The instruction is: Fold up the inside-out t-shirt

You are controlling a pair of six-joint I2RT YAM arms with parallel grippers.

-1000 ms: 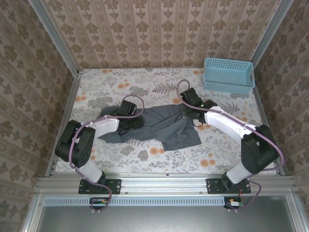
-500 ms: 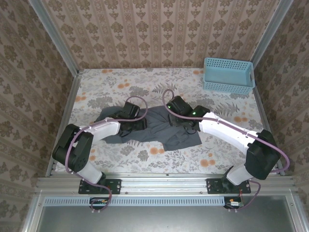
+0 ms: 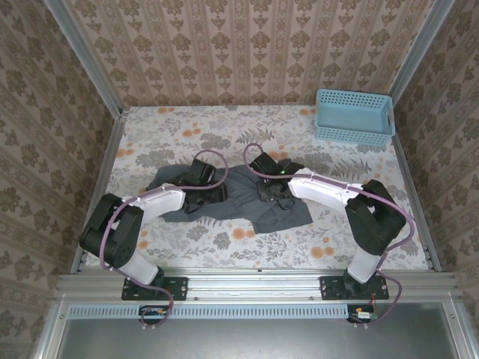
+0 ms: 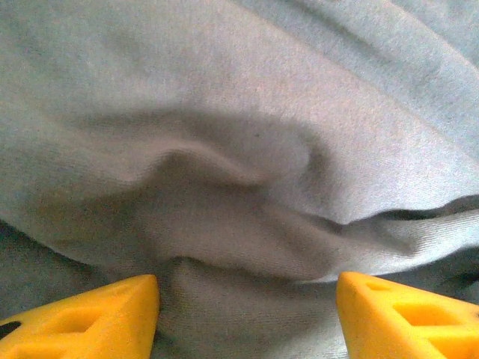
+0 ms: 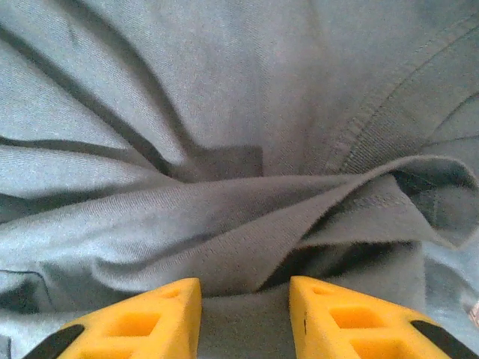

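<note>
The inside-out t-shirt (image 3: 283, 212) lies crumpled, dark slate-grey, across the middle of the floral table. My left gripper (image 3: 212, 192) is down on its left part. In the left wrist view the left gripper (image 4: 247, 315) stands open, its yellow fingers (image 4: 93, 318) wide apart with a soft ridge of shirt cloth (image 4: 224, 172) between them. My right gripper (image 3: 266, 187) is just above the shirt's middle. In the right wrist view the right gripper (image 5: 245, 318) stands open with a narrower gap, flat cloth between its fingers (image 5: 352, 318) and a stitched hem fold (image 5: 374, 187) just ahead.
A light blue perforated basket (image 3: 353, 116) stands at the back right corner. Patterned walls with metal rails close the table in on three sides. Bare floral tabletop (image 3: 224, 131) lies behind the shirt and along the near edge (image 3: 299, 250).
My right arm has swung left from the shirt's right edge to its middle, and its jaws have parted. My left gripper has shifted slightly right on the cloth.
</note>
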